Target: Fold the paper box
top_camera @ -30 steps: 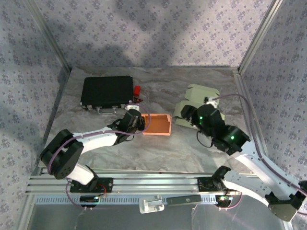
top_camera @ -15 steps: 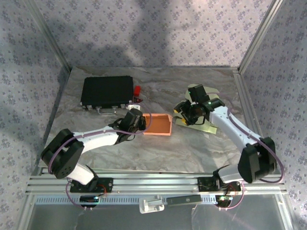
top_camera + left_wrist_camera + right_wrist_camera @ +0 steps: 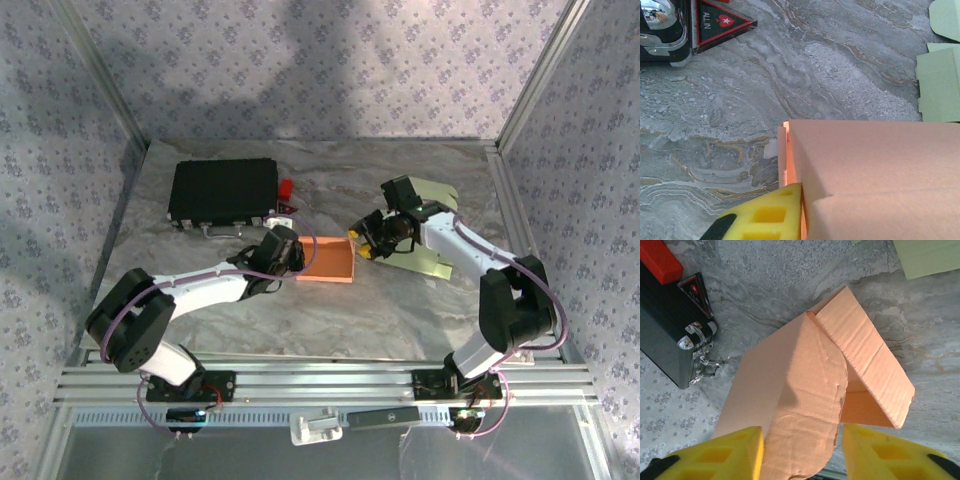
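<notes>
Your left gripper [image 3: 291,256] is clamped on the left wall of the orange paper box [image 3: 327,262], mid-way across the table [image 3: 400,310]. Your right gripper [image 3: 360,243] straddles its rounded flap [image 3: 805,405], jaws half spread; you cannot tell whether they pinch it.

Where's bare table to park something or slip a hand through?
Free: the near strip of table between the paper box and the front rail; the far strip behind the box, between the black case and the green sheets. Crowded: mid-table, where left hand and right hand flank the box.
</notes>
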Controlling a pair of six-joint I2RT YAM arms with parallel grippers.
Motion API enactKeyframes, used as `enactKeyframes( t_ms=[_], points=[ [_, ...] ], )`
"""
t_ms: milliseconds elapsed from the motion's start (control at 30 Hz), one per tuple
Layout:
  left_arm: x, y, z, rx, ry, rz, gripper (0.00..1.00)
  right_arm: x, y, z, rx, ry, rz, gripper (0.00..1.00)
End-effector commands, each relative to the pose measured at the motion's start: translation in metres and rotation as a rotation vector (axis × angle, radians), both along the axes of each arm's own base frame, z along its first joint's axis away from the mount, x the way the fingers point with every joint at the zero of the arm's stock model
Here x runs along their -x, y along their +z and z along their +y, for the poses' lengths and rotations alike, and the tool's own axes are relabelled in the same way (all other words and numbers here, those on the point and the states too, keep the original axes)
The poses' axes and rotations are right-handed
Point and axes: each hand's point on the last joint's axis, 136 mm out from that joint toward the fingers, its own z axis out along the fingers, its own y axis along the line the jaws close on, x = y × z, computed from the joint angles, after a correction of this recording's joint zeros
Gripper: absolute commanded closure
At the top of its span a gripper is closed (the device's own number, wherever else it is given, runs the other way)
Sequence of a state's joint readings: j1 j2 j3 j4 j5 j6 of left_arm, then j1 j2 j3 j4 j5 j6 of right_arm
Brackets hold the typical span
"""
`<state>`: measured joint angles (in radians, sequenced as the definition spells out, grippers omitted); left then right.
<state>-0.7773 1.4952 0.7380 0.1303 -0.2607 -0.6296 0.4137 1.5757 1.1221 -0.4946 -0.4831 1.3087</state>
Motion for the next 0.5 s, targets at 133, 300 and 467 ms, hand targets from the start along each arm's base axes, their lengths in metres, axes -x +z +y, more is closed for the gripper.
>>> enactKeyframes(
  t_ms=[133, 300, 467],
  points=[
    [-0.003, 0.009, -0.010, -0.001, -0.016, -0.013, 0.89, -0.003, 0.003, 0.017, -0.063, 0.034, 0.001, 0.65],
    [-0.003, 0.010, -0.011, 0.009, -0.010, -0.012, 0.89, -0.002, -0.004, 0.021, -0.079, 0.041, 0.016, 0.65],
    [-0.002, 0.010, -0.013, 0.020, -0.008, -0.005, 0.89, 0.000, -0.008, 0.021, -0.084, 0.037, 0.027, 0.65]
  ],
)
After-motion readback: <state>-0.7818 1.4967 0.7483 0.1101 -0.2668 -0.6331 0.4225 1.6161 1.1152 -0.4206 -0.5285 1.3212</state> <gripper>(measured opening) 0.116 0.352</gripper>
